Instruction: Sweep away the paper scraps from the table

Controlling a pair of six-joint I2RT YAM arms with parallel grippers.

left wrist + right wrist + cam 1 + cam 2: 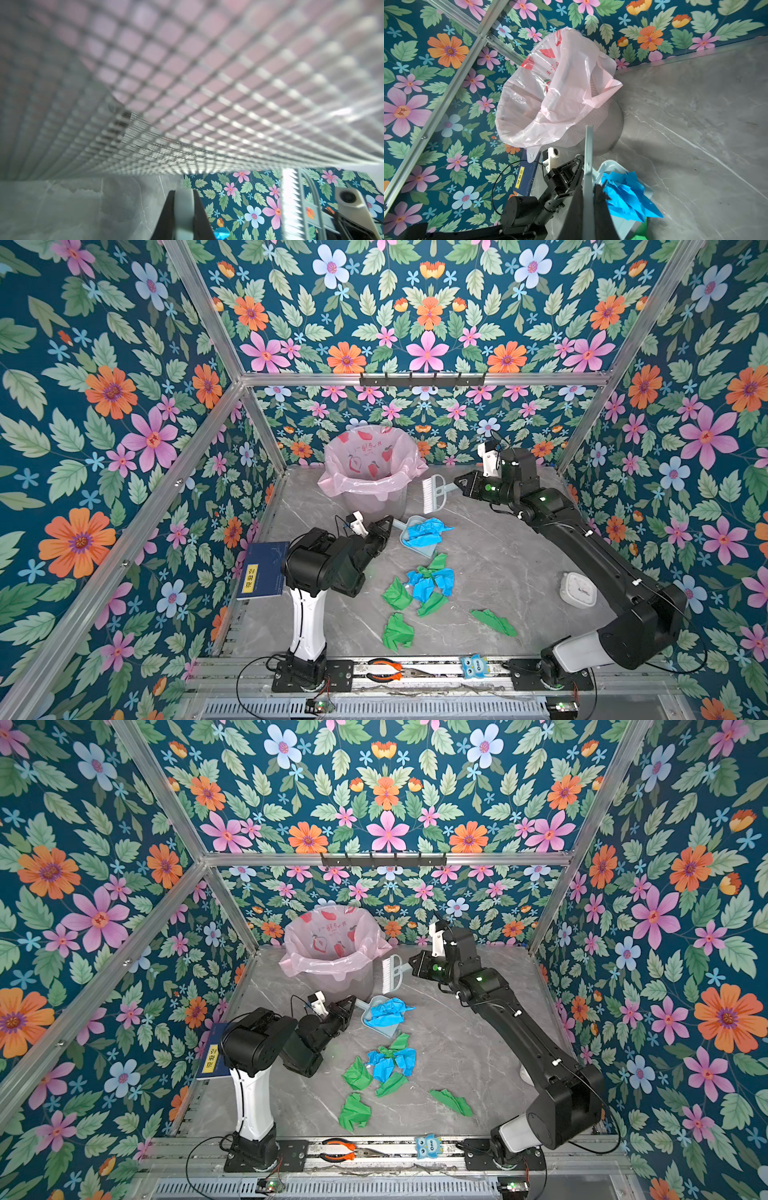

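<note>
Several crumpled green and blue paper scraps (430, 585) dot the grey veined table (498, 556).

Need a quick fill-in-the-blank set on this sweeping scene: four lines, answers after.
1. The dustpan holds crumpled ____ paper.
2. The right gripper is shut on the handle of the ____.
3. The bin is lined with a ____ bag.
4. The loose scraps on the table are blue and ____.

Answers: blue; brush; pink; green.
</note>
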